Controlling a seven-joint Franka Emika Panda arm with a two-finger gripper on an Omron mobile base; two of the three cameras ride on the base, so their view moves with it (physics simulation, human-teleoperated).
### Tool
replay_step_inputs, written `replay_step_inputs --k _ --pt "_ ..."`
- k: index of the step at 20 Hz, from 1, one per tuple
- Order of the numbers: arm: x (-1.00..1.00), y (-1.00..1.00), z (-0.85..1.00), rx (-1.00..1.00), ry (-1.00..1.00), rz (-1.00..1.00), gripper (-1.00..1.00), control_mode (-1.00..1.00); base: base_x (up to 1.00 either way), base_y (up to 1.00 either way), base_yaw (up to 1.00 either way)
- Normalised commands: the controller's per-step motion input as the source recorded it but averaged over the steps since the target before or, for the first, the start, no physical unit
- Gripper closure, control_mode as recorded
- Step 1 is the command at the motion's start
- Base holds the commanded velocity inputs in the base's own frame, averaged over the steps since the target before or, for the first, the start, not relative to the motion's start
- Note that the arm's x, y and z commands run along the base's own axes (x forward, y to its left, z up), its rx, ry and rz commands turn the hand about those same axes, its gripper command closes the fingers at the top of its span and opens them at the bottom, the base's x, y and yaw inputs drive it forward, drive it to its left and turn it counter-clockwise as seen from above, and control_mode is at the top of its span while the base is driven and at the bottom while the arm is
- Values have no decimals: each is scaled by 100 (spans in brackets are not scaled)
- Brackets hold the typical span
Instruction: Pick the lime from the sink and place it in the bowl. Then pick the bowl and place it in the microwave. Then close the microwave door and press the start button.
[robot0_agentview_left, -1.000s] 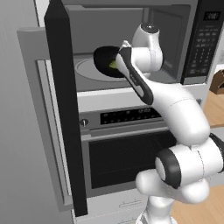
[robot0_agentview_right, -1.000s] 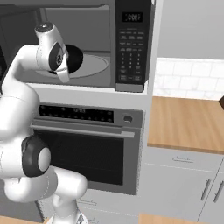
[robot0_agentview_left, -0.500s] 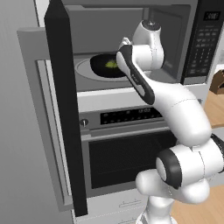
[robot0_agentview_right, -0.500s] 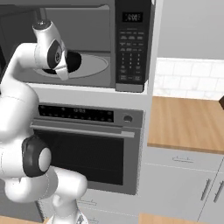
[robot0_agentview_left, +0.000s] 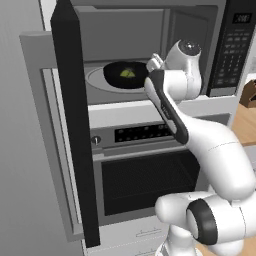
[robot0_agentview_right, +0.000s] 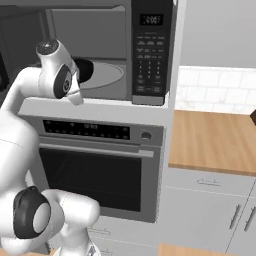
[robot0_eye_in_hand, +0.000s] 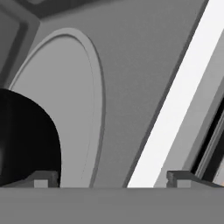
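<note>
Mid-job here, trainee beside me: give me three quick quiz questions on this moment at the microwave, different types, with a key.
1. True or false: the lime lies in the bowl.
2. Where does the bowl rest? A) oven rack B) microwave turntable C) wooden counter
3. Fill in: the microwave door stands ____.

Key
1. True.
2. B. The black bowl sits on the round turntable inside the cavity.
3. Open, swung out to the left. In the hand view the gripper fingers are spread apart with nothing between them.
</note>
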Motion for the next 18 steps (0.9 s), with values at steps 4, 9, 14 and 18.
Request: replay_step_inputs --k 4,9,14,18 --pt "-9 -41 6 -24 -2 0 -100 -100 0 0 0" --pt "0 -26 -2 -27 0 -4 -100 -100 0 0 0" --pt "-1 -12 -37 -27 -8 -11 -100 -100 0 0 0" --pt "-1 0 -74 -35 -15 -11 -100 -100 0 0 0"
